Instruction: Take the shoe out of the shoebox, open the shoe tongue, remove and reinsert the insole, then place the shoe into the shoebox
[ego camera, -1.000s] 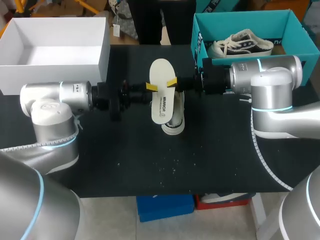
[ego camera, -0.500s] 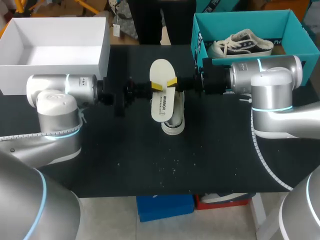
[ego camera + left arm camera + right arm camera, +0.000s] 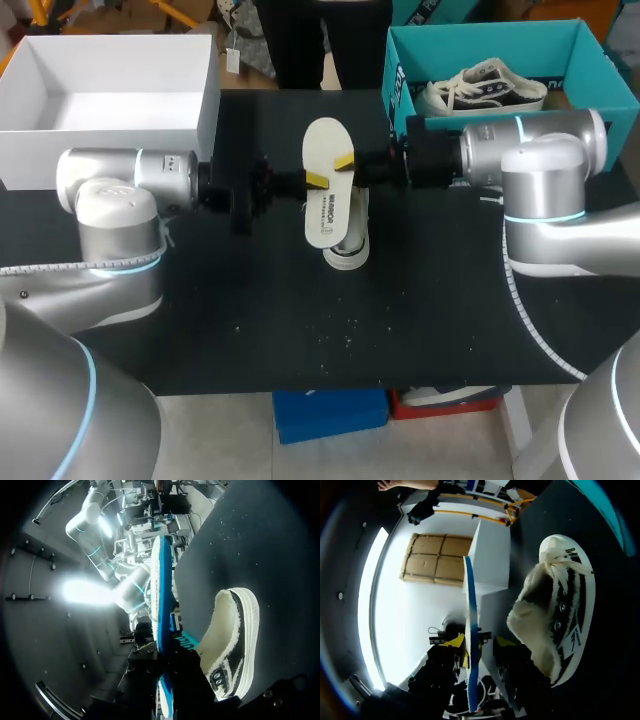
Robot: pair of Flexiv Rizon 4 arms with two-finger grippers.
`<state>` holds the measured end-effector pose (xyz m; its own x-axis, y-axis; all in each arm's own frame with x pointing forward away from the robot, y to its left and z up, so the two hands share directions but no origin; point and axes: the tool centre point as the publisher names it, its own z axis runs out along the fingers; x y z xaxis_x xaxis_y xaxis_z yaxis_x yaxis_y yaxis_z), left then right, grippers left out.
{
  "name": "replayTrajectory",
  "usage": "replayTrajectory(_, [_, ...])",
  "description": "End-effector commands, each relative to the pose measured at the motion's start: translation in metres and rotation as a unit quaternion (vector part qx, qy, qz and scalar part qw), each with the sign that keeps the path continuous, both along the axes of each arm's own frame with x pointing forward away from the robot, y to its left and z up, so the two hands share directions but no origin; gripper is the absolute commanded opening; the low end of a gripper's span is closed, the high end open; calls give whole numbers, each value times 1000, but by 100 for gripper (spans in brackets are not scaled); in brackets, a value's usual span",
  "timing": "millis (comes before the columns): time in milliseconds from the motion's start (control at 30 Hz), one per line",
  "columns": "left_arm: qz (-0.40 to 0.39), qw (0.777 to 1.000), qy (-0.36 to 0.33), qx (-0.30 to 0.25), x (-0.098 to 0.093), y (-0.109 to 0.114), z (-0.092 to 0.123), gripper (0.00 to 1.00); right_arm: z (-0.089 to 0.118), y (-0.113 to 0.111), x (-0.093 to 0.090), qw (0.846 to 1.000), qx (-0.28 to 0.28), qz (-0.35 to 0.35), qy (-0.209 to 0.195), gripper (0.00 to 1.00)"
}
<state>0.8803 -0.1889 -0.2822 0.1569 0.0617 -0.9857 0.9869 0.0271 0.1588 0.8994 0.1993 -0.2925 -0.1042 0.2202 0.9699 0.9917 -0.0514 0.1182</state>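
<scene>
now the teal shoebox (image 3: pixel 392 85) sits behind and to the right of the shoe (image 3: pixel 347 252) on the table. the insole (image 3: pixel 329 212) hangs just above the shoe, with our left gripper clamped on one edge. our right gripper is at the other edge, and it is opening.

A matte black table (image 3: pixel 430 320), lightly speckled, fills the workspace.
</scene>
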Motion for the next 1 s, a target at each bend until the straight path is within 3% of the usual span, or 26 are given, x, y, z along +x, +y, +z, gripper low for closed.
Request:
replayTrajectory(33, [7,1000,21,16,-17,11,5,0,5,-9,-6,1000,-21,-12,-13,100])
replayTrajectory(233, [-2,996,79,43,-42,30,6,0,7,-37,-18,997,-63,-35,-31,100])
replayTrajectory(433, [-9,991,112,73,-73,46,8,0,10,-66,-41,992,-99,-60,-44,100])
replayTrajectory(667, [-67,982,154,92,-116,51,6,0,19,-89,-67,985,-125,-101,-65,100])
replayTrajectory(1000, [-67,982,154,92,-116,51,6,0,19,-89,-67,985,-125,-101,-65,100])
